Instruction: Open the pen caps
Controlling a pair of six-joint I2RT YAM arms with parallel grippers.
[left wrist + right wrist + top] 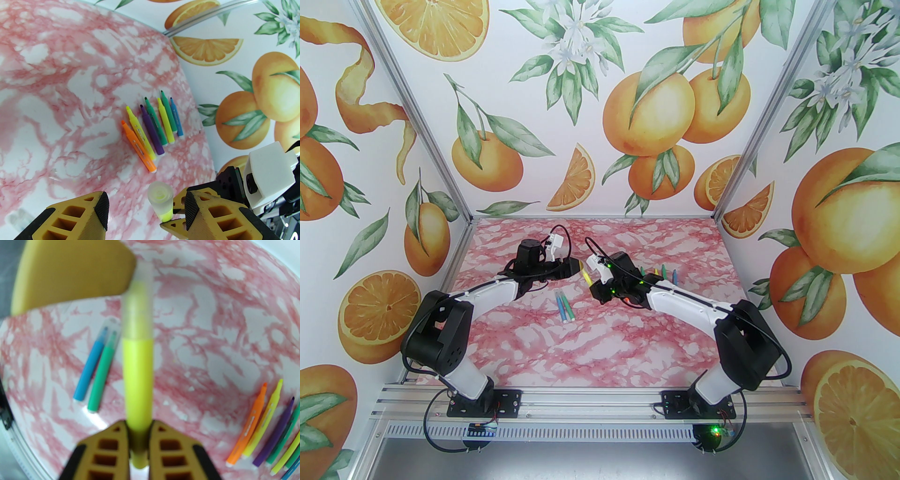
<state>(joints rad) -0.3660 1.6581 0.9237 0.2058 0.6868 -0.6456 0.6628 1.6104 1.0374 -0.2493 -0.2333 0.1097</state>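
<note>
The left tool (145, 211) stands part open astride the frosted cap (160, 195) of the yellow pen (137, 371), with a clear gap on its left. The right tool (139, 427) is clamped on that pen's barrel. On the desk (628, 347), the capped blue-green pair (564, 307) lies at 7 o'clock of the held pen and the uncapped row (152, 126) at 3 o'clock. The barrel print is too small to read.

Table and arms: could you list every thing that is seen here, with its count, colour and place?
Uncapped pens: seven; orange, two yellow, purple, two green, blue; one row, right of centre.
Capped pens: two; blue, green; side by side, mid-table.
Held pen: one; yellow, clear cap on; in the air between the tools.
Table: one; pink-white marble.
Walls: three; orange-fruit print; around the table.
Right tool: one; yellow-black; shut on the pen's barrel.
Left tool: one; yellow-black; open, a finger each side of the cap.
</note>
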